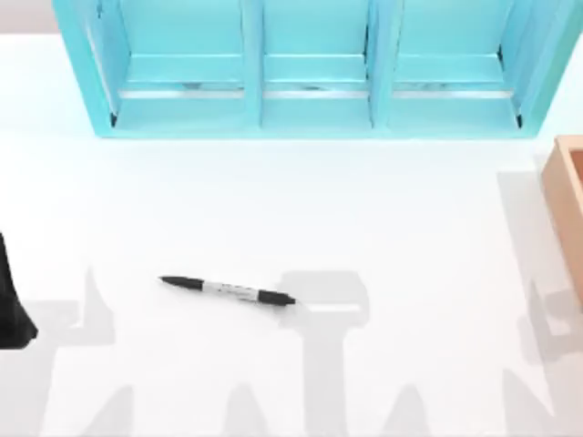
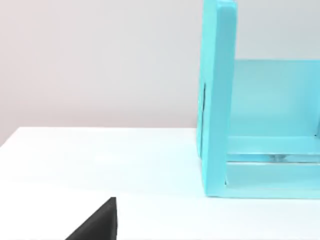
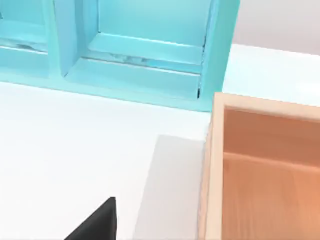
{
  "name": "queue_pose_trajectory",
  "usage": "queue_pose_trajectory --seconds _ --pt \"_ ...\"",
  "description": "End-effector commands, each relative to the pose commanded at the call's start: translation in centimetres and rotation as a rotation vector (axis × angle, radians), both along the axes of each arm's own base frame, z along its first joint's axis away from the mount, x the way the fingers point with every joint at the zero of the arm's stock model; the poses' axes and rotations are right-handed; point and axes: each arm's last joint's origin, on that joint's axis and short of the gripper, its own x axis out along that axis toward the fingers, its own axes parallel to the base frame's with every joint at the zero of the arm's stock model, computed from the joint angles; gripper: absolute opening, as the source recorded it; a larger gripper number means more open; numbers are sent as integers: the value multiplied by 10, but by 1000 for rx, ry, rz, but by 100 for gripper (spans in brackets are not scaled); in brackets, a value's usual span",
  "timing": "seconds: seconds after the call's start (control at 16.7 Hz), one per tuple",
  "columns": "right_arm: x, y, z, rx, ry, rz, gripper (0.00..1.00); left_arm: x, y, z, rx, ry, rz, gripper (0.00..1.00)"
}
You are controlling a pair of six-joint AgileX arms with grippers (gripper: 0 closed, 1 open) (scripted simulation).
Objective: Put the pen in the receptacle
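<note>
Left gripper (image 2: 98, 224) shows as one black corner at the edge of the left wrist view; we cannot tell whether it is released or clenched, and we see nothing held in it. From above, the black body of the left arm (image 1: 12, 300) sits at the table's (image 1: 301, 209) left edge.

Right gripper (image 3: 98, 224) shows the same kind of black corner in the right wrist view. Its state likewise cannot be told, and we see nothing in its grasp.

We find the pen (image 1: 228, 291) lying flat on the table, to the right of the left arm and well apart from it. Its tapered tip points toward that arm and its barrel slants slightly. No gripper touches it.

Bare white table surrounds the pen on all sides. Beyond the left gripper, the turquoise shelf unit (image 2: 217, 100) stands upright along the far side of the table, its end wall facing this gripper across open table.

Close ahead of the right gripper stands the open wooden box (image 3: 260, 107), at the table's right edge in the top view. Its near corner lies just beside the shelf unit's right end. Open table runs from the box to the pen.
</note>
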Motion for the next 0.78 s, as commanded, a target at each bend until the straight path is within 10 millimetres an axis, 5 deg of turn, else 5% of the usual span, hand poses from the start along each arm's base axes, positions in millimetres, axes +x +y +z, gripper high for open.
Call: queue_pose_trajectory --seconds 0.42,0.78 --pt "51 46 65 -239 497 397 100 0 0 0 0 0 0 100" --pt "145 139 120 -405 751 759 100 0 0 0 0 0 0 100"
